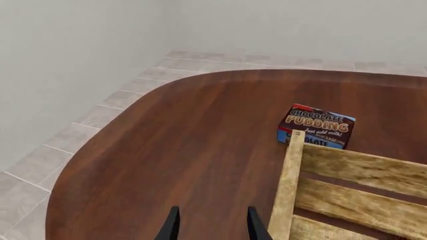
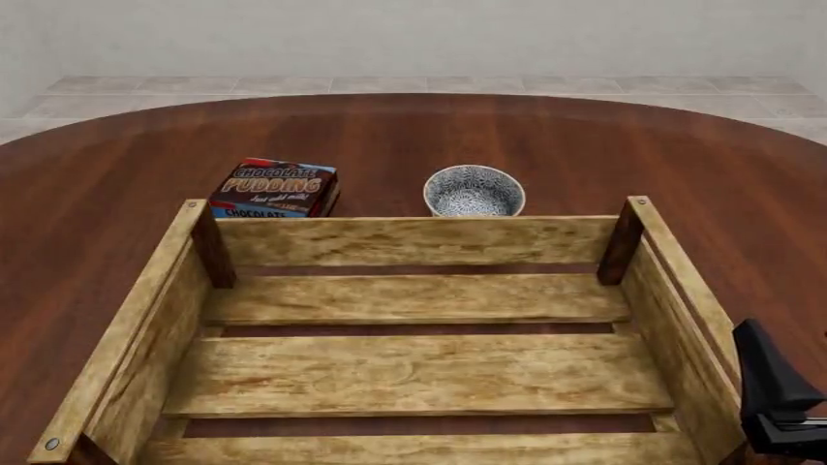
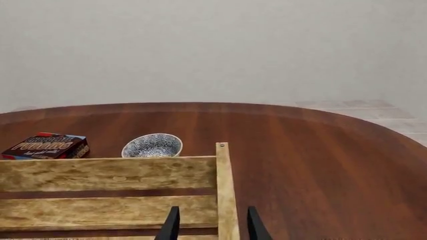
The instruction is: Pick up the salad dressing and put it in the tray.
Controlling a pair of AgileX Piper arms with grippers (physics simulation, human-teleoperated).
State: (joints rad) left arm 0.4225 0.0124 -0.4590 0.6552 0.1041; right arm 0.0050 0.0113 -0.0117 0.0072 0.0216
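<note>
My left tool [image 1: 212, 227] shows only in its own wrist view, as two dark fingertips [image 1: 171, 227] standing apart with a clear gap and nothing between them. They hang above bare dark reddish-brown wooden worktop [image 1: 187, 150], just beside the left-hand wall of the large crate of light wooden slats [image 1: 360, 185], without touching it. In the front view my left arm does not appear.

My right tool [image 3: 212, 225] likewise shows two dark fingertips [image 3: 172, 227] parted, gripping nothing. The gap between them lines up with the crate's right-hand wall [image 3: 225, 195], so one tip sits over the inside slats and the other over the worktop [image 3: 320, 165] outside. Whether they touch that wall I cannot tell. In the front view only a dark wedge of the right arm [image 2: 773, 392] shows at the lower right edge, just outside the crate's right wall [image 2: 679, 291].

The crate fills the near middle of the worktop [image 2: 517, 136], its slatted floor bare where I can see it. Behind its far wall stand a brown, red and blue chocolate pudding box [image 2: 274, 189] to the left and a small round speckled bowl [image 2: 474, 191] near the middle, close to the wall.

The salad dressing bottle is in none of my three views, so I cannot say where it is.
</note>
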